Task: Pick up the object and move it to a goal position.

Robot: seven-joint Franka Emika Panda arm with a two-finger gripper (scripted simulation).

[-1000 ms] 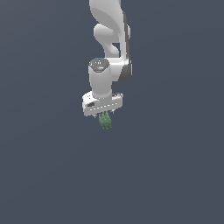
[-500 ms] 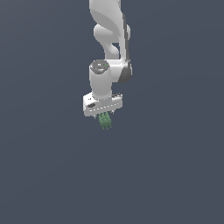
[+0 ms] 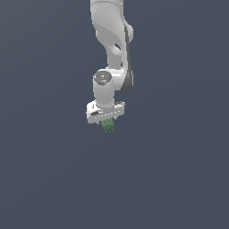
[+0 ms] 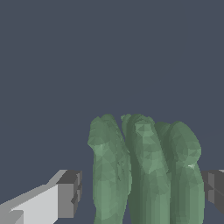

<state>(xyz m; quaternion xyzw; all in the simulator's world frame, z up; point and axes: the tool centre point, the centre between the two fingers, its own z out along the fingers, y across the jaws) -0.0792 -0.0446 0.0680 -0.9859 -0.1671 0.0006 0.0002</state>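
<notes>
The object (image 3: 107,125) is a small dark-green knobbly clump that sticks out just below the white hand in the exterior view. My gripper (image 3: 106,120) points down over it. In the wrist view the object (image 4: 144,170) fills the space between the two fingers. One dark pad (image 4: 71,192) stands a small gap away from it and the other pad (image 4: 214,188) is right at its side. The jaws stand open around the clump, one on either side. The object's lower part is cut off in the wrist view.
A plain dark grey-blue surface (image 3: 179,179) lies all around. The white arm (image 3: 112,40) rises straight above the gripper. No other object shows.
The arm and hand have come down a little over the object. Less of the green clump shows below the hand than before. The clump itself has stayed in place.
</notes>
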